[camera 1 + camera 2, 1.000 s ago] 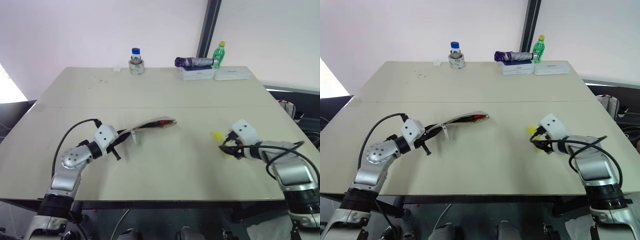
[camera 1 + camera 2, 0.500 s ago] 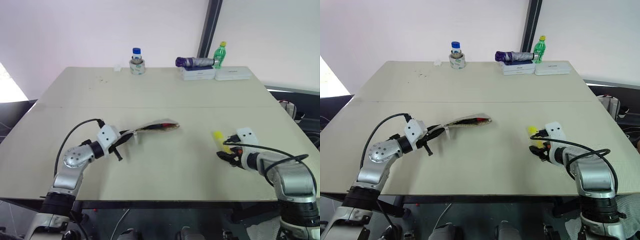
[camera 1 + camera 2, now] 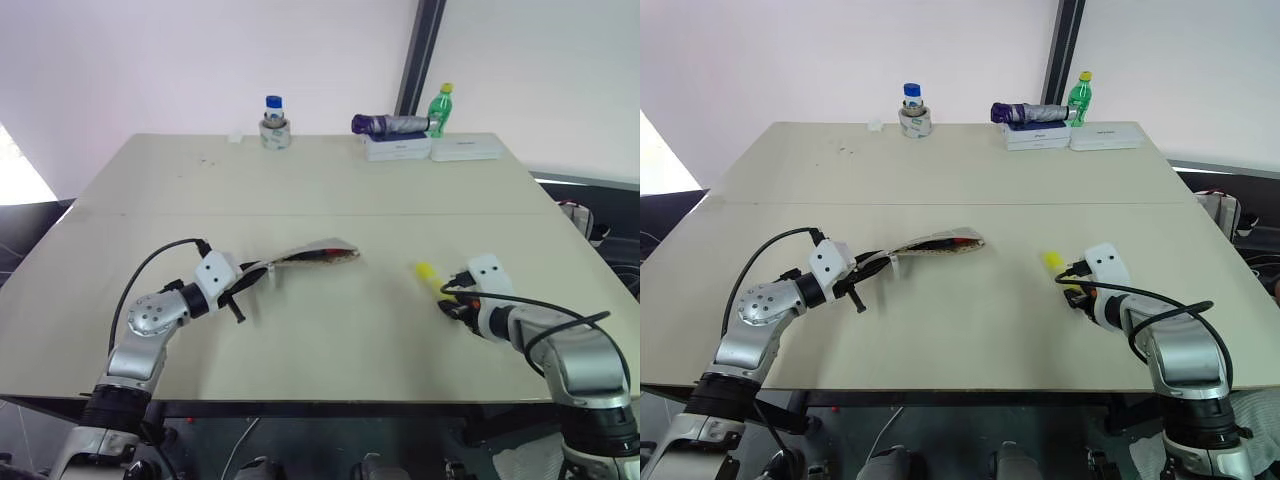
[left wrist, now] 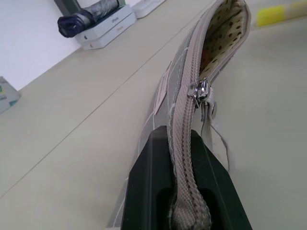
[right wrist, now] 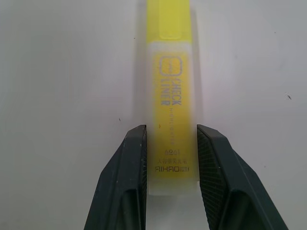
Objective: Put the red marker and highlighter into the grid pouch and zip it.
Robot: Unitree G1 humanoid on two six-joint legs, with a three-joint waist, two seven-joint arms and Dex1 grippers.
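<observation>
head pair: high, down over table [image 3: 330, 200] | wrists: close, along fingers | shared: tabletop

On the table [image 3: 330, 190]: grid pouch [image 3: 312, 255] left of centre, one end in the left gripper [image 3: 243, 275], red marker [image 3: 325, 251] inside; highlighter [image 5: 171, 96] well to the right, between the right gripper [image 5: 170, 158] jaws; bottles and boxes along the far edge

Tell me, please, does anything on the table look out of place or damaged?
Nothing looks damaged or spilled. The pouch is held up off the table at one end, its zipper part open. The highlighter lies flat, straight between the right gripper fingers.
</observation>
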